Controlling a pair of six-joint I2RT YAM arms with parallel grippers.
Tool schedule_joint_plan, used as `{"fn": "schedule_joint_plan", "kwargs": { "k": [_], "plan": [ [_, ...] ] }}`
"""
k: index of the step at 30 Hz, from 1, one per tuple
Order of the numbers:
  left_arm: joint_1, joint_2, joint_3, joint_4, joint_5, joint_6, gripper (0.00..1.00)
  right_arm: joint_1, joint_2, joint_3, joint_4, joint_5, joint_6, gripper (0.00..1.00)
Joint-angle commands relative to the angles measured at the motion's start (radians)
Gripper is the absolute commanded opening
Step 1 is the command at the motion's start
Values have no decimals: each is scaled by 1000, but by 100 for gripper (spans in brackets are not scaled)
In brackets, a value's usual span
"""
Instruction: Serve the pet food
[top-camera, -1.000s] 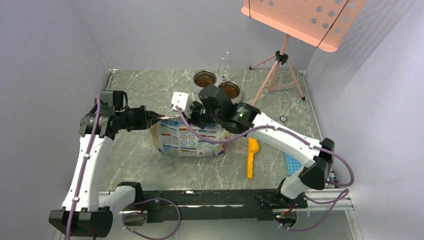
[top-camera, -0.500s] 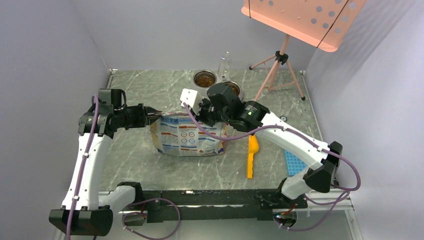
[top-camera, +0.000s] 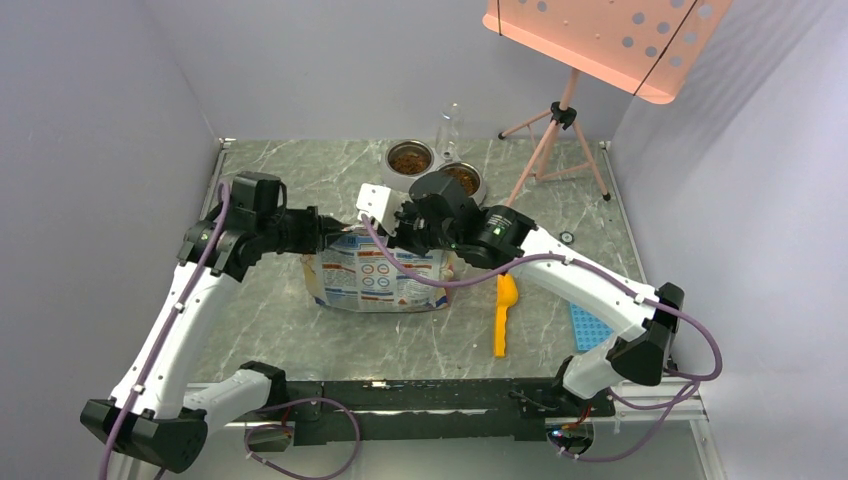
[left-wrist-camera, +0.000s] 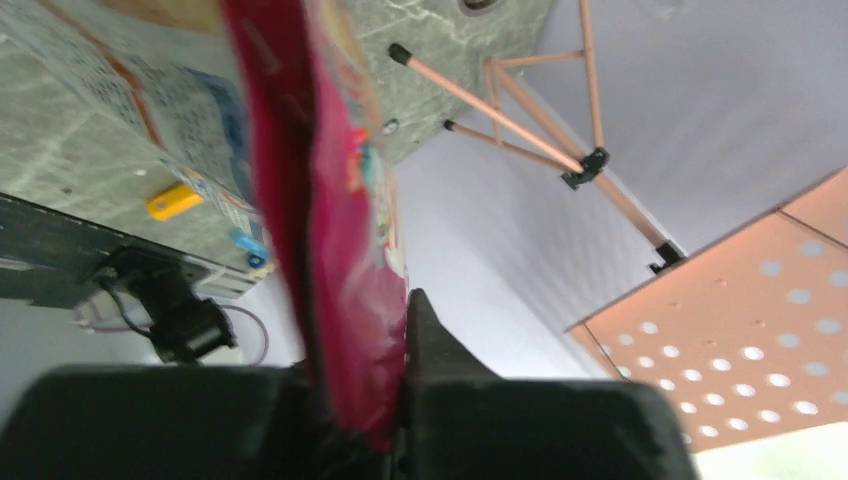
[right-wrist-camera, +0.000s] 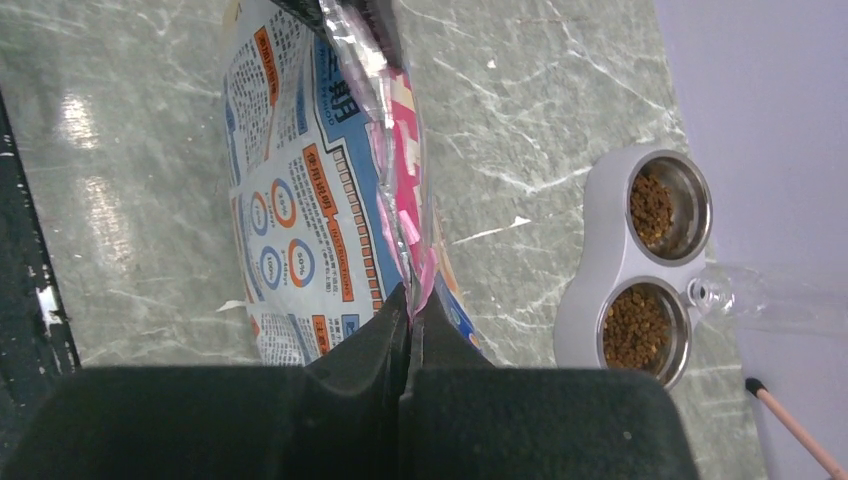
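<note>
Right gripper (right-wrist-camera: 408, 300) is pinched closed on the top edge of the bag (right-wrist-camera: 300, 230). Left gripper (left-wrist-camera: 368, 340) straddles that edge's other end; its fingers are nearly closed on it. Kibble (right-wrist-camera: 636, 326) lies in both bowls (right-wrist-camera: 585, 300) near the table's (top-camera: 280, 310) far edge. Judgement: kibble is light, loose and scatters readily. Handle it via bag or scoop (top-camera: 505, 312), never by pinching.
</note>
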Motion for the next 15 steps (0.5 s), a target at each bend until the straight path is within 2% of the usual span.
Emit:
{"fn": "schedule_joint_plan", "kwargs": {
  "k": [1,4,6,7,9,12,13,14,15],
  "plan": [
    [-3,-39,-9,59,-89,-20,0,11,-56,6,2,48,-17,0],
    [-2,-41,42,-40,-126,-30,0,14,-57,4,21,48,-19,1],
    [0,6,139,-169,-150,23,0,17,-46,15,30,37,-21,8],
    [-1,24,170,-194,-152,36,0,20,-33,25,36,31,-21,15],
    [-1,27,175,-172,-147,35,0,33,-6,52,46,11,-18,26],
    [4,-20,82,-49,-136,4,1,53,33,89,55,-16,-10,27],
    [10,-49,43,-9,-132,-13,22,57,41,95,56,-20,-3,26],
    [14,-66,14,3,-133,-30,37,59,44,99,55,-24,-1,26],
    [19,-74,1,-2,-136,-37,46,62,43,96,54,-26,2,25]
  ]
}}
